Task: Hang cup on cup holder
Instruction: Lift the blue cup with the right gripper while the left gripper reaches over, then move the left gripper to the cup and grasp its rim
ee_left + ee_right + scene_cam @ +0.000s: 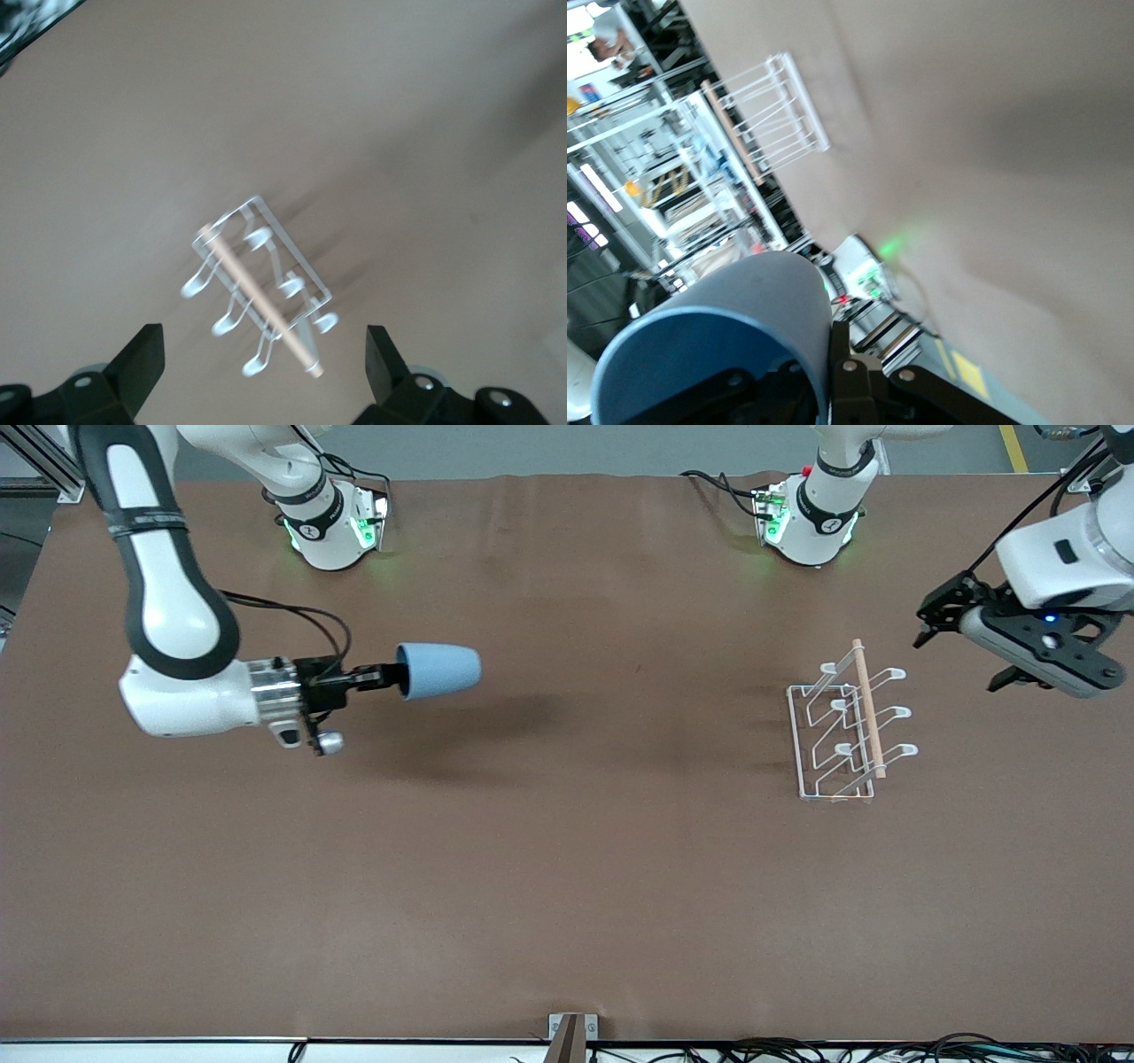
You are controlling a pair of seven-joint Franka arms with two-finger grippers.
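The right tool pinches the cup's rim, carried sideways over bare table (cup holder well apart); the left tool, spread, hovers beside the holder

A plain brown worktop carries a white wire cup holder topped with a pale wooden dowel, while the light blue cup, darker blue inside, sits in the right arm's black claw, and the left claw is black too.
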